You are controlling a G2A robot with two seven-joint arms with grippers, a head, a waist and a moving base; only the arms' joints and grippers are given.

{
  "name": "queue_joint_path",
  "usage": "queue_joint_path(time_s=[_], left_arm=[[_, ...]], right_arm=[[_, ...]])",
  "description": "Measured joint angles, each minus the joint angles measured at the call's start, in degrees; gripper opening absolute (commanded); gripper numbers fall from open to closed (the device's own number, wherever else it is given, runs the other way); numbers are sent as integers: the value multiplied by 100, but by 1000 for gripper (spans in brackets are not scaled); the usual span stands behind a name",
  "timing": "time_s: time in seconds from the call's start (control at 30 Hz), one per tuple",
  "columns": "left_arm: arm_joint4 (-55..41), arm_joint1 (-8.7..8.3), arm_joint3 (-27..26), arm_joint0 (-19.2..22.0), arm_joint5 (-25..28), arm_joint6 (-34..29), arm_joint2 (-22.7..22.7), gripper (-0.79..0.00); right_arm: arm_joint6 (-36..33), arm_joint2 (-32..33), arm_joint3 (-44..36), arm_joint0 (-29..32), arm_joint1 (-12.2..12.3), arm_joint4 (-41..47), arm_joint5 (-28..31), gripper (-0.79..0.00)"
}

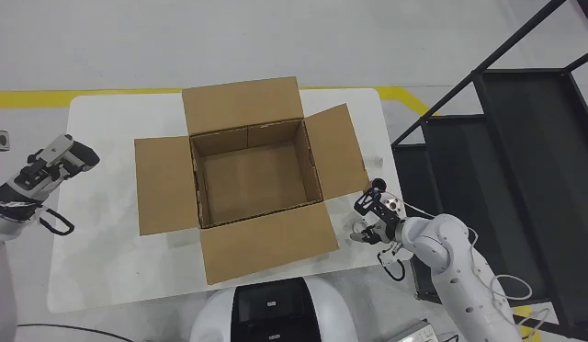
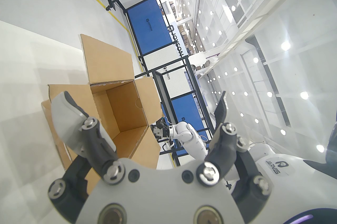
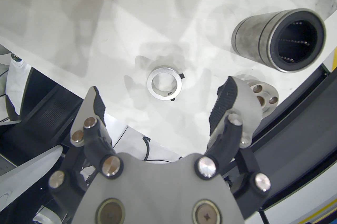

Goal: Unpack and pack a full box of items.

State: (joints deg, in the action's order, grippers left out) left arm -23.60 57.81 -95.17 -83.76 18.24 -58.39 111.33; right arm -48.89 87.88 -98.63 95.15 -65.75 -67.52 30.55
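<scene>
White surface (image 1: 110, 204), open cardboard box (image 1: 257, 181) at centre | collar ring (image 3: 163, 96) lies flat near the lower-right edge, straight ahead between right gripper (image 3: 162, 92) fingers (image 3: 223, 101), spread apart | left gripper (image 2: 142, 100), also spread, hangs far left, well apart | right arm likely nearer.

I saw the brown cardboard box (image 1: 266, 241) standing open mid-worktop (image 1: 101, 241), all four flaps folded outward, its bare floor in view. Near the worktop's right edge lay a small metal collar ring (image 3: 163, 96) flat, a steel linear bearing (image 3: 252, 38) on its side, and a flanged metal piece (image 3: 263, 96), partly hidden.
</scene>
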Motion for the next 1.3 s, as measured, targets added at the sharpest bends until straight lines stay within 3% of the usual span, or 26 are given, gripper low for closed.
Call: queue_joint_path(time_s=[0.87, 0.9, 0.93, 0.97, 1.0, 1.13, 1.2, 1.3], left_arm=[[0, 0, 0, 0, 0, 0, 0, 0], [0, 0, 0, 0, 0, 0, 0, 0], [0, 0, 0, 0, 0, 0, 0, 0], [0, 0, 0, 0, 0, 0, 0, 0], [0, 0, 0, 0, 0, 0, 0, 0], [0, 0, 0, 0, 0, 0, 0, 0], [0, 0, 0, 0, 0, 0, 0, 0], [0, 0, 0, 0, 0, 0, 0, 0]], right_arm=[[210, 158, -33, 264, 66, 301, 233, -6], [179, 149, -20, 257, 71, 330, 229, -179], [143, 137, -4, 250, 76, 371, 222, -225], [123, 131, 9, 247, 80, 412, 220, -348], [102, 132, 23, 243, 85, 453, 219, -394], [-4, 142, 116, 164, 105, 564, 82, -425], [-57, 107, 201, 80, 108, 585, -29, -480], [-159, 4, 436, -126, 104, 642, -226, -449]])
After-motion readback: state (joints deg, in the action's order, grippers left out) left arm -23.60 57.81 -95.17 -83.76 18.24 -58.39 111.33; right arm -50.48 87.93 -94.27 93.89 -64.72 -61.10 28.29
